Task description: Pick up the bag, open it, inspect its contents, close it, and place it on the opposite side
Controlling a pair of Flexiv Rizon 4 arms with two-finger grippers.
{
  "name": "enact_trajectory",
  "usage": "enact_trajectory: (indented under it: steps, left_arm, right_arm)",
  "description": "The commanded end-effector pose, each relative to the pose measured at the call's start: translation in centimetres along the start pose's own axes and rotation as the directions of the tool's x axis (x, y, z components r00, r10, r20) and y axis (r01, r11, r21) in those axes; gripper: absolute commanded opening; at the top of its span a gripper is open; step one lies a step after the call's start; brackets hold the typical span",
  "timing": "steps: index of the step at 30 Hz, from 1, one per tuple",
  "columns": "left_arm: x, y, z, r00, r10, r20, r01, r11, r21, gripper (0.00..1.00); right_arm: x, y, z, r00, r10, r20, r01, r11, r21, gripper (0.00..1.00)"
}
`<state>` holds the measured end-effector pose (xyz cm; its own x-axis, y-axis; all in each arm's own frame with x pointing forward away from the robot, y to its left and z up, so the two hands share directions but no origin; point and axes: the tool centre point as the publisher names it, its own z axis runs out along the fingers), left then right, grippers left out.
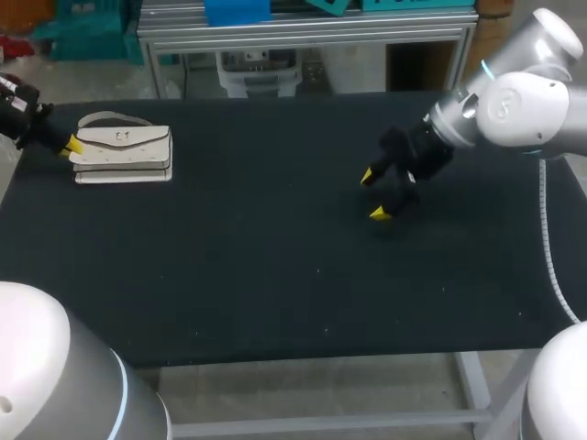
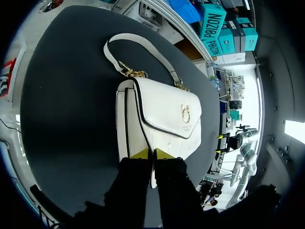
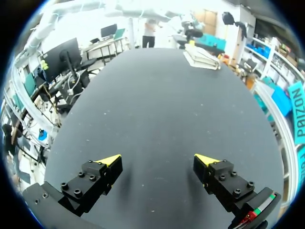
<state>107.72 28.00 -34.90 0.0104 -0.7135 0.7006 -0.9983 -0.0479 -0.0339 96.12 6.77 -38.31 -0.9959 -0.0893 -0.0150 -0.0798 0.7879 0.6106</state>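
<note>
White leather-look handbag [image 1: 124, 151] [image 2: 164, 112] is lying flat on the black cloth-covered table [image 1: 275, 275] [image 2: 66, 95], on my left side towards the far edge. Flap is sitting closed, face up, gold clasp [image 2: 185, 113] showing on it. Short white strap [image 1: 105, 117] [image 2: 138, 45] is lying in a loop on the cloth at the bag's far side, hooked on with gold links.

Left gripper [image 1: 71, 145] [image 2: 151, 153] is sitting low at the bag's outer end, coming in from the table's left edge. Fingers are standing nearly together, and a thin white sliver of the bag's edge is showing pinched between the two yellow tips, so it is clamping the bag there. Bag is not lifting; its body is resting on the cloth.

Right gripper [image 1: 373, 193] [image 3: 158, 160] is hovering over bare cloth right of the table's middle, well apart from the bag. Its yellow fingertips [image 3: 110, 160] are standing wide apart, with only the table [image 3: 157, 105] between them. From the right wrist view the bag [image 3: 202, 58] is showing far ahead of the fingers, across the table. From the left wrist view the right gripper [image 2: 219, 144] is showing small, beyond the bag.
</note>
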Motion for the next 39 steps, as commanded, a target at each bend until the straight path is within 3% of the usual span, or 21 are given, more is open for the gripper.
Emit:
enact_trajectory:
  steps: [1,12,19,36,39]
  left_arm:
    - [1.1,0.1,1.2,1.000,0.005,-0.007,-0.005,0.999,-0.043,0.00]
    - [5.6,2.9,5.3,0.997,0.015,-0.071,-0.015,1.000,0.006,0.00]
    - [9.0,4.8,8.2,0.996,0.015,-0.090,-0.005,0.994,0.108,0.00]
    - [9.0,4.8,8.2,0.996,0.015,-0.090,-0.005,0.994,0.108,0.00]
    - [10.6,6.2,10.1,0.992,-0.043,-0.118,0.064,0.980,0.188,0.00]
  right_arm:
    - [0.7,-0.2,0.2,1.000,0.007,0.027,-0.007,1.000,-0.010,1.00]
    - [0.7,-0.3,0.2,1.000,0.012,0.023,-0.011,1.000,-0.014,1.00]
    - [0.7,-0.3,0.2,1.000,0.012,0.023,-0.011,1.000,-0.014,1.00]
    - [0.7,-0.3,0.2,1.000,0.012,0.023,-0.011,1.000,-0.014,1.00]
    - [0.7,-0.3,0.2,1.000,0.012,0.023,-0.011,1.000,-0.014,1.00]
